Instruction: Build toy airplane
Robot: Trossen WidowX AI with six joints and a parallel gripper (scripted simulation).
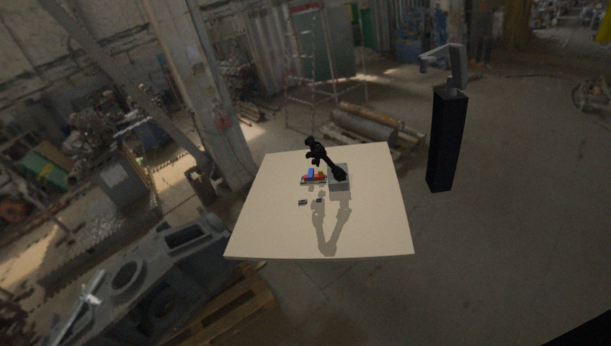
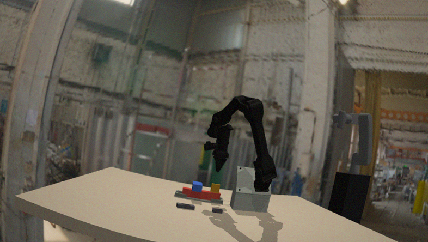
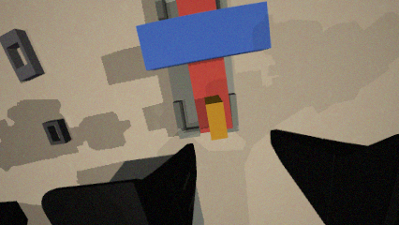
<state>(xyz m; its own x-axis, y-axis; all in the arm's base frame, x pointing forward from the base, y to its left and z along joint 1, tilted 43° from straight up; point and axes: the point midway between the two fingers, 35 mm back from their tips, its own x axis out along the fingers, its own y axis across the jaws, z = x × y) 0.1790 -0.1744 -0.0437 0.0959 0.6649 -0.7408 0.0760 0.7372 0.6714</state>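
Note:
The red fuselage (image 1: 318,176) (image 2: 205,194) (image 3: 209,80) lies in the grey cradle (image 1: 303,182) (image 2: 180,194) (image 3: 178,86). The blue wing (image 1: 310,173) (image 2: 197,186) (image 3: 206,35) sits across the top of the fuselage. The yellow tail fin (image 1: 320,172) (image 2: 215,187) (image 3: 217,120) stands upright on the fuselage near its end. The tabs and sockets are hidden. My gripper (image 2: 219,170) (image 3: 232,142) is open and empty, above the tail end of the fuselage and apart from the fin; it also shows in the top view (image 1: 315,163).
Two dark holders with openings, a larger one (image 1: 302,202) (image 2: 185,206) (image 3: 22,55) and a smaller one (image 1: 318,200) (image 2: 217,210) (image 3: 56,131), stand on the table beside the cradle. The grey base block (image 1: 339,184) (image 2: 250,200) of the arm stands close to the cradle's tail end.

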